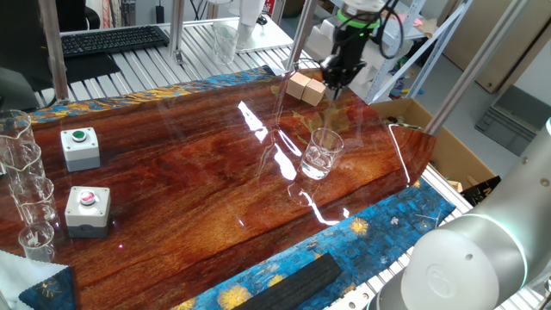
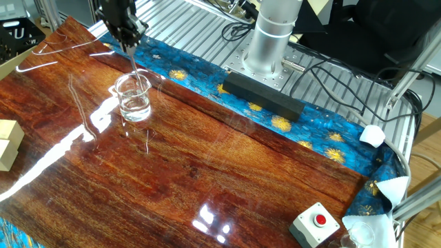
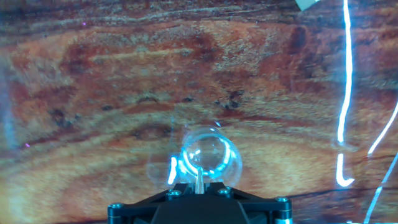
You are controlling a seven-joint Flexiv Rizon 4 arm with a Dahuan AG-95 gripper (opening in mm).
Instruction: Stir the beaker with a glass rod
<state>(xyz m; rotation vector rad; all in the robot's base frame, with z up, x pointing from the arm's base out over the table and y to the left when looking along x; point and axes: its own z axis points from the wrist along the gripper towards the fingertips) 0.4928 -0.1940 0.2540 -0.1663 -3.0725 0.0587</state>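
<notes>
The beaker [image 2: 133, 97] stands at the upper left of the other fixed view, on the wooden table [image 2: 227, 179]. The glass rod [image 2: 131, 56] reaches down into it from the gripper [image 2: 124, 36], whose fingers are closed on the rod's top. By my judgement stirring is under way or about to start; withdrawing the rod remains. Wooden blocks [image 1: 306, 88] sit behind the beaker, two button boxes [image 1: 80, 147] far left; nothing blocks the way.

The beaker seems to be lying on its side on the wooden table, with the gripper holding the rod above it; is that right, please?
Not quite: the beaker stands upright on the table, open end up, as both fixed views show. The rest holds: the gripper is above it, holding the rod, which points down into the beaker.
</notes>
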